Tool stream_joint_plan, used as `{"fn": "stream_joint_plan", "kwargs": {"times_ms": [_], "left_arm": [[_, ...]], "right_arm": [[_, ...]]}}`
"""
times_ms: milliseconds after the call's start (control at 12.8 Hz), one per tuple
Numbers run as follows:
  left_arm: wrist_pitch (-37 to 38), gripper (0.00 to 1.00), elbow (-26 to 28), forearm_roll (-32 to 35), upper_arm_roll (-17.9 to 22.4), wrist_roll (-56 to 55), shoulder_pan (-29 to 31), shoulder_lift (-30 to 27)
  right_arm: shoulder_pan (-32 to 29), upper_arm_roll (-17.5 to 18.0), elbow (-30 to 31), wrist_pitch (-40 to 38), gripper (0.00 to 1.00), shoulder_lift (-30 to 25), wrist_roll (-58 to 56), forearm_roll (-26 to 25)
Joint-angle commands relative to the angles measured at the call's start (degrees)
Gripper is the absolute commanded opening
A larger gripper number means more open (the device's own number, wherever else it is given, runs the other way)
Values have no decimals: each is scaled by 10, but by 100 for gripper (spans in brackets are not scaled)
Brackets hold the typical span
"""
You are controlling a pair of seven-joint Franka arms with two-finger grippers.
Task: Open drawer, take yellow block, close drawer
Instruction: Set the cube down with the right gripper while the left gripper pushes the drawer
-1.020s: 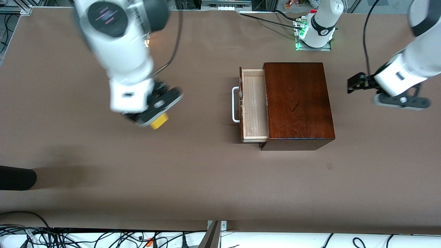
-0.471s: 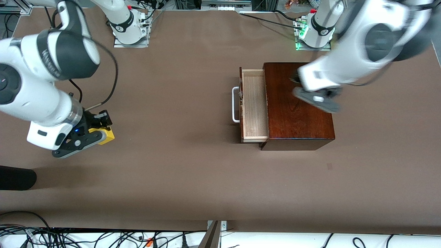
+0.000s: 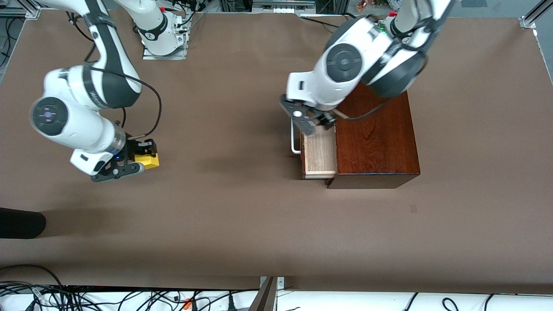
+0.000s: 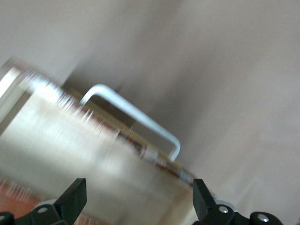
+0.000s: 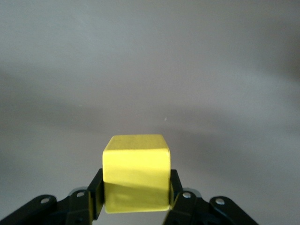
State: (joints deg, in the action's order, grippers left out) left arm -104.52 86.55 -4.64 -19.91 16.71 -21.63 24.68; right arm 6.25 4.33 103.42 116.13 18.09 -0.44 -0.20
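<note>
This is a robotics lab: two white arms bolted to metal base plates [image 3: 164,54] on a brown-covered table [image 3: 242,224], aluminium framing [image 3: 530,16] at the corner, and tangled cables [image 3: 86,298] along the near edge.

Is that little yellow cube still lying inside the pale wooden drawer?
No, the small yellow cube is pinched in the right pincer, away from the open pale-wood drawer.

the drawer [image 3: 320,151] is pulled out of the box [image 3: 375,134] toward the right arm's end of the table [image 3: 242,207], with its handle [image 3: 294,138] outermost. the block [image 3: 147,160] is held up in the right gripper well apart, near that end.
</note>
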Motion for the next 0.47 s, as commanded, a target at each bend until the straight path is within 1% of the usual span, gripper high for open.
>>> {"fn": "stream_joint_plan", "kwargs": {"times_ms": [0, 78, 157, 235, 392], "left_arm": [[-50, 100, -25, -3, 3, 114, -33, 49], [-72, 100, -26, -1, 4, 138, -50, 64], [-93, 100, -26, 15, 3, 162, -62, 82], [-104, 100, -26, 31, 3, 184, -77, 97], [-128, 100, -24, 63, 3, 188, -103, 115]], "right_arm": [[-19, 4, 111, 87, 7, -29, 38, -1], [-25, 4, 137, 117, 7, -25, 38, -4], [-33, 4, 166, 160, 7, -17, 38, -6], [-35, 4, 178, 188, 7, -7, 39, -6], [-36, 4, 178, 206, 10, 12, 38, -6]]}}
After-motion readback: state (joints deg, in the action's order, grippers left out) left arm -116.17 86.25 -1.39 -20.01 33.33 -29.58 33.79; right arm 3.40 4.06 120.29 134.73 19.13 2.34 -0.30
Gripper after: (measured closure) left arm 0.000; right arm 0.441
